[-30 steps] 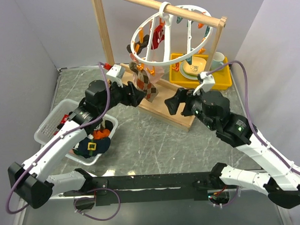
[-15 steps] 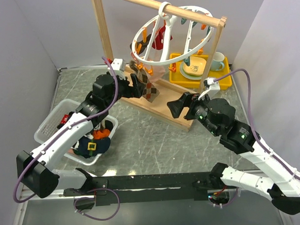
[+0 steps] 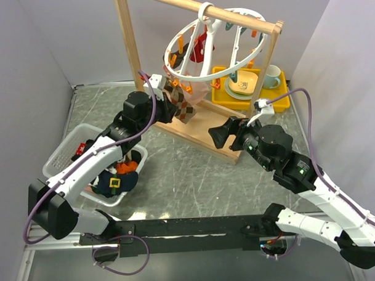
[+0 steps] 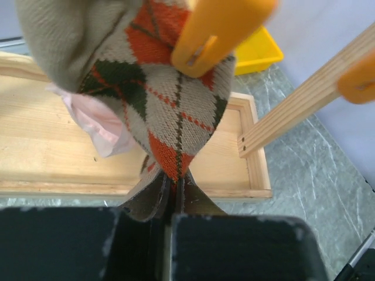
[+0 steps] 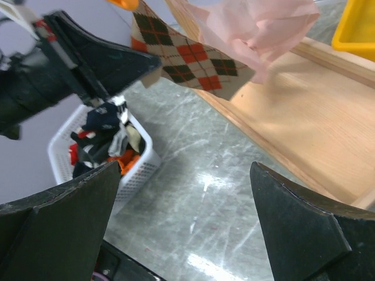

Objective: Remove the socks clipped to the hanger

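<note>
M: Grey marbled bench (image 3: pixel 195 177), pale walls on three sides. Where is the hanger?

K: White ring hanger (image 3: pixel 202 21) hangs by its hook from the top bar of the wooden rack (image 3: pixel 128 44), tilted. An argyle sock (image 4: pixel 170 111) dangles from it over the rack's base board, with an orange clip (image 4: pixel 217 29) on its upper part. A pale pink sock (image 5: pixel 258 23) hangs just beside it, touching. A red sock (image 3: pixel 199 47) is clipped higher up, inside the ring.

M: Left gripper?

K: Left gripper (image 4: pixel 170 187) is at the rack's left post, fingers pressed together on the side edge of the argyle sock. Fabric is pinched flat between them.

M: Right gripper?

K: Right gripper (image 3: pixel 219 134) hovers just in front of the rack's base board, fingers spread wide, holding nothing and apart from the socks.

M: Anything else around the rack?

K: White basket (image 3: pixel 65 154) to the left of the rack, under the left arm, holds a heap of mixed socks. Yellow tray (image 3: pixel 278 100) behind the rack's right post carries dishes and a mug (image 3: pixel 273 76).
</note>
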Controlling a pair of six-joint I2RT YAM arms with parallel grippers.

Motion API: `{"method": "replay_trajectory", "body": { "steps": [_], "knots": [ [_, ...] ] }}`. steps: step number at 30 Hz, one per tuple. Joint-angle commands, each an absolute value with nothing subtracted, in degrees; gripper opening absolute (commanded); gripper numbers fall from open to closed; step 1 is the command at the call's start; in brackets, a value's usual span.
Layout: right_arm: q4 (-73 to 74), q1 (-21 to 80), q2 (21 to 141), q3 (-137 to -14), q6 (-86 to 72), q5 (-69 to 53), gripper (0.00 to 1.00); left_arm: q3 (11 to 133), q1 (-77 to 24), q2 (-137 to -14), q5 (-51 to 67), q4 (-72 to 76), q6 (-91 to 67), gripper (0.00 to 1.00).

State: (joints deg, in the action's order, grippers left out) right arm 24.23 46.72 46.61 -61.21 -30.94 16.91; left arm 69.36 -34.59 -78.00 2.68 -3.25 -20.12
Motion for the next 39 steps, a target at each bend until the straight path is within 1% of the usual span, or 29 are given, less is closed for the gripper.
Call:
{"method": "replay_trajectory", "body": {
  "steps": [1, 6, 10, 12, 21, 29, 34, 39],
  "knots": [
    [24.26, 46.49, 46.67, -64.16, -26.46, 17.67, 1.0, 70.66, -36.47, -73.39, 2.03, -1.4, -18.02, 0.01],
    [22.42, 46.49, 47.28, -66.53, -19.88, 14.95, 1.0, 70.05, -39.46, -69.97, 0.44, -2.29, -17.58, 0.01],
    [22.94, 46.41, 48.95, -69.78, -17.84, 12.48, 1.0, 69.35, -43.05, -67.94, 0.09, -2.11, -17.93, 0.01],
    [23.73, 46.49, 49.48, -71.54, -17.23, 11.34, 1.0, 69.35, -44.03, -66.98, -1.93, -2.11, -18.45, 0.01],
    [23.73, 46.41, 48.87, -71.28, -17.49, 10.37, 1.0, 70.4, -50.09, -65.39, -4.39, -1.06, -17.85, 0.01],
    [24.34, 46.41, 48.78, -70.58, -17.58, 10.72, 1.0, 71.28, -56.25, -65.83, -10.1, -1.76, -13.71, 0.01],
    [25.13, 45.8, 49.74, -71.36, -17.93, 10.99, 1.0, 69.52, -58.79, -65.57, -10.55, -0.36, -11.87, 0.01],
    [25.4, 43.95, 51.67, -73.91, -18.19, 8.18, 1.0, 68.73, -61.17, -66.7, -11.16, 2.37, -11.69, 0.01]
  ]
}}
